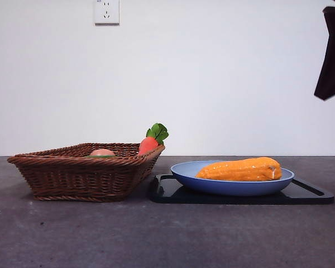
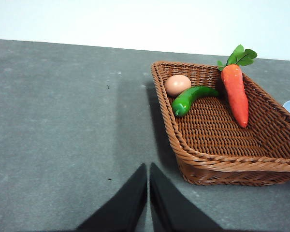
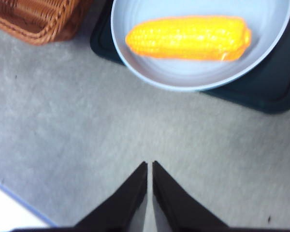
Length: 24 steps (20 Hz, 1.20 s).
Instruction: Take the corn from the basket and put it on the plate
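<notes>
Grey table (image 1: 156, 234): right gripper (image 3: 150, 166) raised, jaws together, above corn (image 3: 188, 37).

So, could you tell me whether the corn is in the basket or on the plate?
On the plate: the corn lies flat inside the plate, clear of the basket.

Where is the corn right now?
The corn lies in the blue plate on the black tray, right of the basket in the front view.
</notes>
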Each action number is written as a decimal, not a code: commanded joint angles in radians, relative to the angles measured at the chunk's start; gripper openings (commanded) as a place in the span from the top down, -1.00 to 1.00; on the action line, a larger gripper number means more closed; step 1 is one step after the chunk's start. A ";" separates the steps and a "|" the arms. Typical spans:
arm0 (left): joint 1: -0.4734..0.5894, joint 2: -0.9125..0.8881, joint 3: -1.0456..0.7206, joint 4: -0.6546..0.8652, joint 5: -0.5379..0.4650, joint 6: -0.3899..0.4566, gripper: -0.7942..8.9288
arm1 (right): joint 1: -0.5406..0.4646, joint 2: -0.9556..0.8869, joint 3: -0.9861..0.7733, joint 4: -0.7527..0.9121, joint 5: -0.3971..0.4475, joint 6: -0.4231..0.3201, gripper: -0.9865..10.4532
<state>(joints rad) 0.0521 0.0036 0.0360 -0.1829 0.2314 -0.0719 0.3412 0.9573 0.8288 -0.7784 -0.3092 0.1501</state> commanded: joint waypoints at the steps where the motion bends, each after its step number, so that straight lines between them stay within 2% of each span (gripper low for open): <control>1: 0.003 -0.001 -0.019 -0.027 0.000 -0.008 0.82 | -0.047 -0.061 0.008 0.055 0.032 -0.075 0.82; 3: 0.003 -0.001 -0.019 -0.027 0.000 -0.008 0.82 | -0.105 -0.144 -0.015 0.160 0.054 -0.114 0.82; 7: 0.003 -0.001 -0.019 -0.027 0.000 -0.008 0.82 | -0.250 -0.388 -0.202 0.458 0.065 -0.116 0.82; 11: 0.003 -0.001 -0.019 -0.027 0.000 -0.008 0.82 | -0.319 -0.650 -0.472 0.683 0.254 -0.134 0.82; 12: 0.003 -0.001 -0.019 -0.027 0.000 -0.008 0.82 | -0.325 -0.716 -0.542 0.710 0.283 -0.133 0.82; 17: 0.003 -0.001 -0.019 -0.027 0.000 -0.008 0.82 | -0.332 -0.899 -0.740 0.727 0.285 -0.131 0.82; 24: 0.003 -0.001 -0.019 -0.027 0.000 -0.008 0.82 | -0.332 -0.954 -0.819 0.683 0.285 -0.102 0.82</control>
<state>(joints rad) 0.0521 0.0036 0.0360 -0.1829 0.2314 -0.0734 0.0109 0.0071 0.0158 -0.1024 -0.0257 0.0341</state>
